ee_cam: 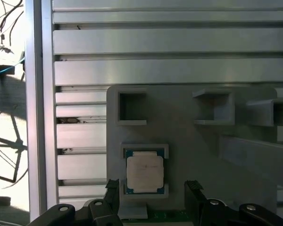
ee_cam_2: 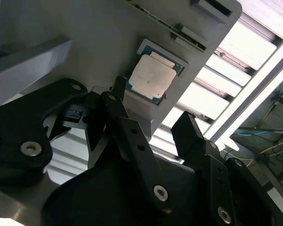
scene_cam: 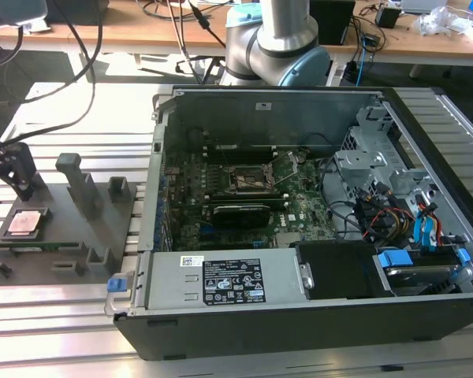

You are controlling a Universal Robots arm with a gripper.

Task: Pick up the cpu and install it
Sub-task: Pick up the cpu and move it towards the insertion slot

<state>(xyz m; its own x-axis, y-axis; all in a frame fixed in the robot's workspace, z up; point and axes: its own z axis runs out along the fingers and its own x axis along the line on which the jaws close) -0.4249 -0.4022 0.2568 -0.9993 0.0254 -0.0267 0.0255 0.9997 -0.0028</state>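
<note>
The cpu [scene_cam: 25, 223] lies flat in a square pocket of a grey holder plate [scene_cam: 63, 236], at the exterior view's left, outside the computer case. Its silvery-pink top faces up, seen in both wrist views [ee_cam_2: 151, 76] [ee_cam: 145, 172]. My gripper [scene_cam: 17, 183] hangs just above and a little behind it. The two black fingers stand apart on either side of the chip [ee_cam_2: 151, 101] [ee_cam: 152, 184], open, with nothing between them. Inside the case, the black socket frame [scene_cam: 248, 179] sits on the green motherboard.
The open computer case [scene_cam: 315, 315] takes up the middle and right, with drive cages and blue cables at its right end. Grey posts [scene_cam: 77, 183] rise from the holder plate beside the chip. A long card [scene_cam: 31, 246] lies in the plate's front slot. Slotted aluminium table [ee_cam: 170, 70] lies beneath.
</note>
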